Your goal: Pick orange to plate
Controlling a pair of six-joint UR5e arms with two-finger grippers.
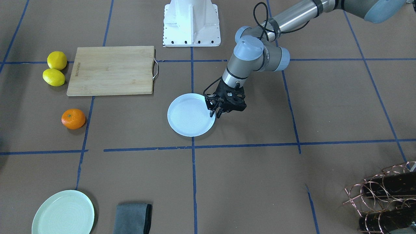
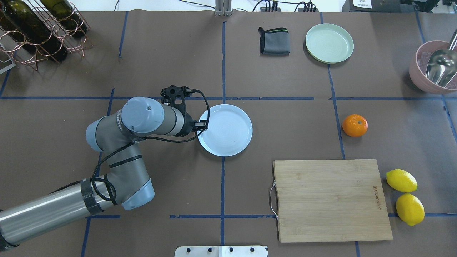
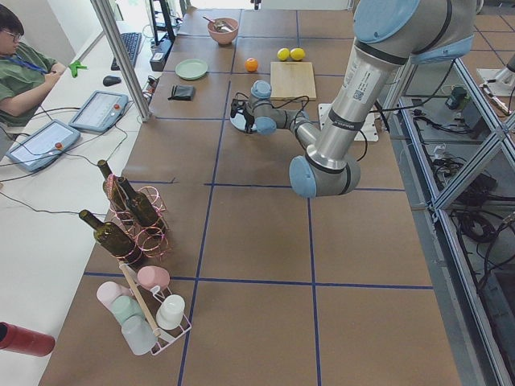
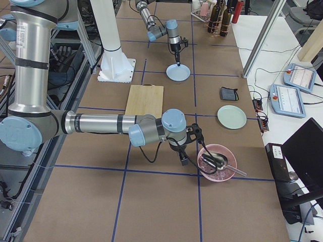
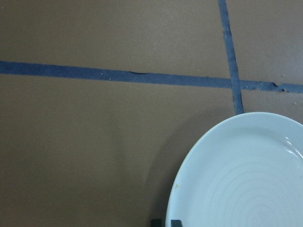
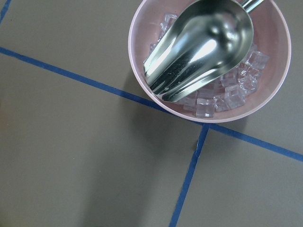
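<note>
The orange [image 2: 355,125] rests on the brown table by itself, right of a blue tape line, also seen in the front view [image 1: 73,118]. The pale bluish-white plate [image 2: 225,130] lies near the table's middle and has nothing on it. My left gripper [image 1: 215,114] points down at the plate's rim on the side away from the orange. Its fingers stand close together across the rim, opening to let go of it. The left wrist view shows the plate [image 5: 246,179] with the fingertips at its edge. My right gripper [image 4: 183,160] hangs beside the pink bowl, far from the orange. Whether it is open or shut cannot be told.
A wooden cutting board [image 2: 330,200] lies on the robot's side of the orange, with two lemons [image 2: 401,180] to its right. A pale green plate [image 2: 329,43] and a grey cloth [image 2: 274,41] sit at the far edge. A pink bowl [image 2: 426,80] holds ice and a metal scoop. A bottle rack [image 2: 39,28] stands far left.
</note>
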